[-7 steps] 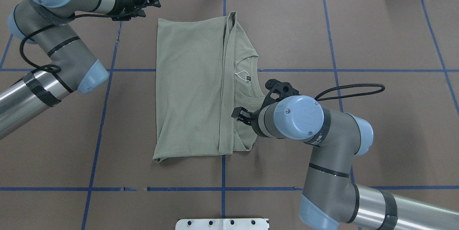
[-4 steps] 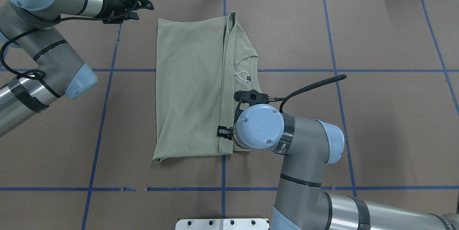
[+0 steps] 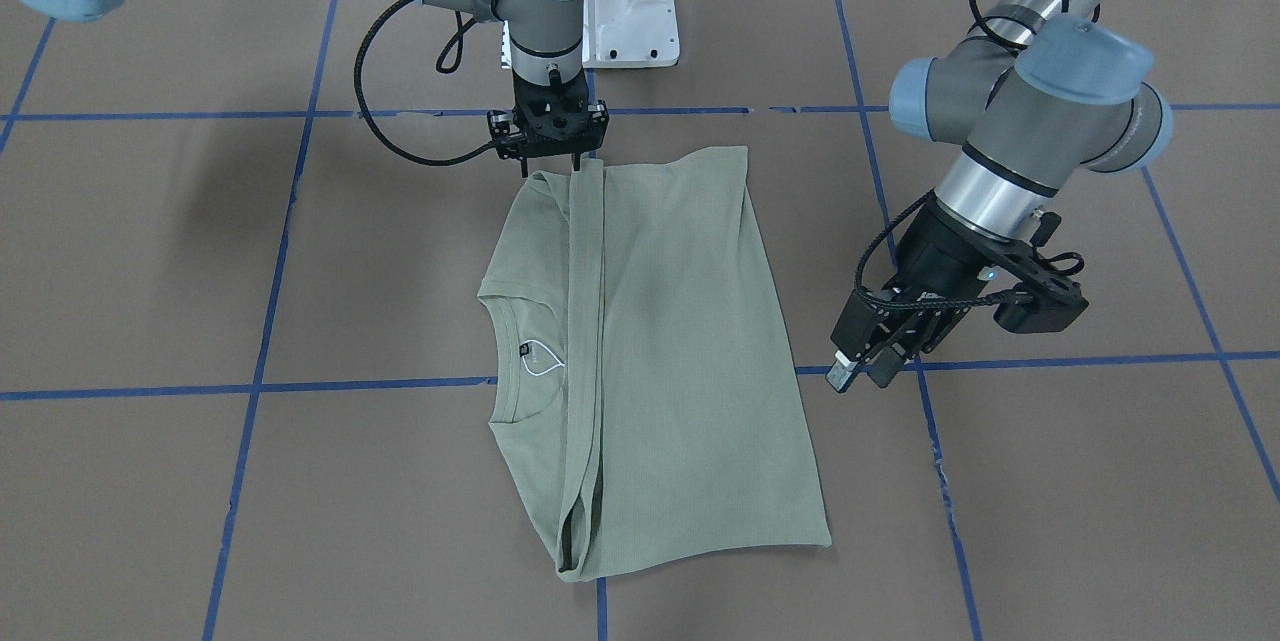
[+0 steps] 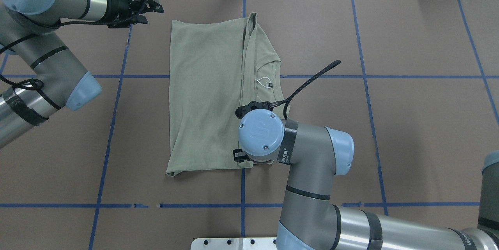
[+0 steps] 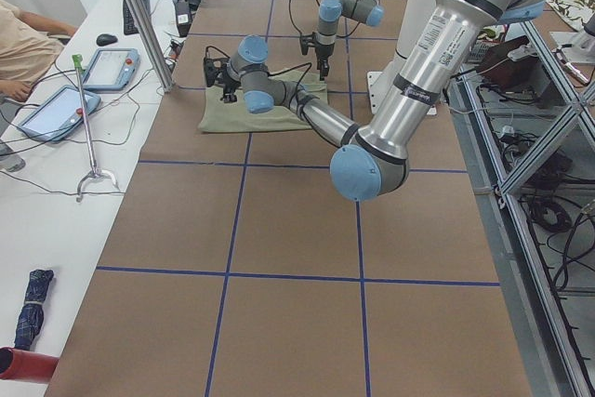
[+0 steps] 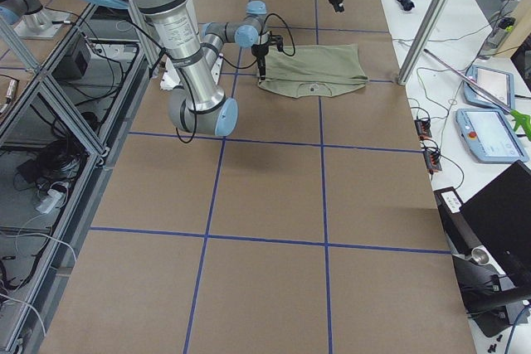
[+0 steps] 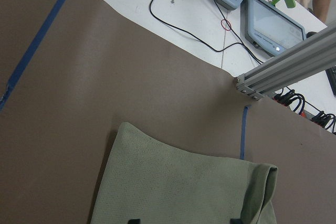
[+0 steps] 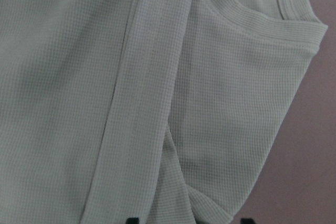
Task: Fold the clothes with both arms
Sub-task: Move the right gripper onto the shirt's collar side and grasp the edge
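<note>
Since one second ago: the right arm's wrist is swinging in from beside the collar to the near edge of the pale sage-green long-sleeved knit shirt (image 4: 206, 94). The left pincer (image 3: 862, 373) is drawing back slightly toward the robot's left. The shirt is lying unchanged.

The shirt is lying flat and folded on the brown paper-covered counter (image 4: 409, 133), astride the central blue tape line. Its long axis is running from the robot's side toward the far side. The round ribbed collar (image 4: 275, 82) is opening toward the robot's right, and a folded strip is running lengthwise just beside it.

The right pincer (image 3: 551, 161) is pointing straight down over the shirt's robot-side edge, fingers spread, gripping nothing. The left pincer is hovering off the cloth near its far left corner, fingers spread, also empty.
</note>
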Robot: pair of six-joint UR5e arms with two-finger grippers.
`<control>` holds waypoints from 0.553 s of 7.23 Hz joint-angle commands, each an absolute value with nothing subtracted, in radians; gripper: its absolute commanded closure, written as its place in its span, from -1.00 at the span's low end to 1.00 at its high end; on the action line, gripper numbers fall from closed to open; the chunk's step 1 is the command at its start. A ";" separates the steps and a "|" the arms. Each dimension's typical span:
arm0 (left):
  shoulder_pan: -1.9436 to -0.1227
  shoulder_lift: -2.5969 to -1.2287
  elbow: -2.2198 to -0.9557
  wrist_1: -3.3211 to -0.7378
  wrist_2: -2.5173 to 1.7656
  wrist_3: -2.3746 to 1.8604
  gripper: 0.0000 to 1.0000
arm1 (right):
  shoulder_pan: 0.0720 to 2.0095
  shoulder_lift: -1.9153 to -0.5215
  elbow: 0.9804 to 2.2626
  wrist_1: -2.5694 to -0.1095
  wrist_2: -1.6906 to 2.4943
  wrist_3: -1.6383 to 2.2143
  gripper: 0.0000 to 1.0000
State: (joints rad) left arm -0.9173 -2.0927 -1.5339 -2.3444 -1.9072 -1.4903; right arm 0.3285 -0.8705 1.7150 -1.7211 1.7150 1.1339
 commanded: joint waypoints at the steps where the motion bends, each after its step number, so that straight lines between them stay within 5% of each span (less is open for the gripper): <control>1: -0.917 -2.088 -1.543 -2.344 -1.907 -1.491 -0.29 | 0.331 -0.809 1.640 -1.727 1.733 1.085 -0.37; 4: -0.917 -2.083 -1.552 -2.344 -1.907 -1.493 -0.30 | 0.350 -0.789 1.599 -1.729 1.773 1.031 -0.20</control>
State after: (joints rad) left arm -0.9173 -2.0847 -1.5472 -2.3440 -1.9068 -1.4920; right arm 0.3434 -0.8036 1.6246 -1.7276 1.7594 1.0465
